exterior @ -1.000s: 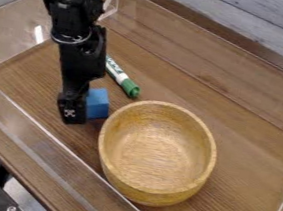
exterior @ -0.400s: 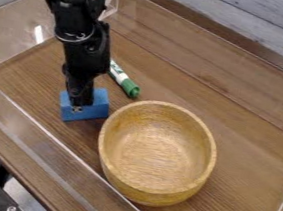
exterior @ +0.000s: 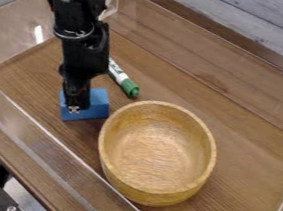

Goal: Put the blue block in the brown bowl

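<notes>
Brown bowl (exterior: 145, 185): nearest thing in view, upright on the surface (exterior: 245, 109), nothing inside it.

Blue block (exterior: 96, 104): just left of the bowl and a little beyond its near rim, close to the bowl wall. It lies flat on the surface and is not lifted.

Gripper (exterior: 73, 106): left of the bowl, pointing straight down on the block. Its fingers are drawn in as far as they go, over the top of the block. The right part of the block sticks out toward the bowl.

Handling (judgement): small, solid and stiff, probably light. The flat matte faces should give a fair grip with no risk of crushing. Best hold is across two opposite side faces, near the middle. With an off-centre hold, the block may swivel when raised.

Marker (exterior: 120, 78): green-capped, beyond the bowl's left edge and behind the block. It is clear of the fingers.

Change since a second ago: the gripper then stood at the block's left side with fingers spread and the block free. It has since come over the block and closed above it. The block has not moved or turned. Bowl and marker are unmoved.
</notes>
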{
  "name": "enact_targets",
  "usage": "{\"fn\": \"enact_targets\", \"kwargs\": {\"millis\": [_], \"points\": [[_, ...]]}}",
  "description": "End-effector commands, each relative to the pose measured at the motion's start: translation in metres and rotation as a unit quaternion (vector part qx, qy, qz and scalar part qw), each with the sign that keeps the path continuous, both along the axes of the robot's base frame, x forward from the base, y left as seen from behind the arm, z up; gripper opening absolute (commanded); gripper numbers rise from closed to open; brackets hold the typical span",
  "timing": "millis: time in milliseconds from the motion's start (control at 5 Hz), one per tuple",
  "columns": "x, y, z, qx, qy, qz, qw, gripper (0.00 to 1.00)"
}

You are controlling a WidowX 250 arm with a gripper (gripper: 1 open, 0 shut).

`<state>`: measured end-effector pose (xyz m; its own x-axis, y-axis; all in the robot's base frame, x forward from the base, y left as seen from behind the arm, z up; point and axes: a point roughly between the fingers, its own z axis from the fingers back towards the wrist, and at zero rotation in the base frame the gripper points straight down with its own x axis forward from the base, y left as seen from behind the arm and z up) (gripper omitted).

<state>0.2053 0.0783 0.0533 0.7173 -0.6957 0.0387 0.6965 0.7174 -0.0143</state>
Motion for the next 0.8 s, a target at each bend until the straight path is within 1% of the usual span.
{"fn": "enact_targets", "kwargs": {"millis": [0, 200, 600], "points": [[0.012, 0.0031, 0.0164, 0.012, -0.029, 0.001, 0.9995, 0.0], [0.0147, 0.0032, 0.0207, 0.011, -0.03, 0.006, 0.9995, 0.0], [0.0202, 0.0044, 0.0223, 0.01, -0.035, 0.009, 0.9993, 0.0]]}}
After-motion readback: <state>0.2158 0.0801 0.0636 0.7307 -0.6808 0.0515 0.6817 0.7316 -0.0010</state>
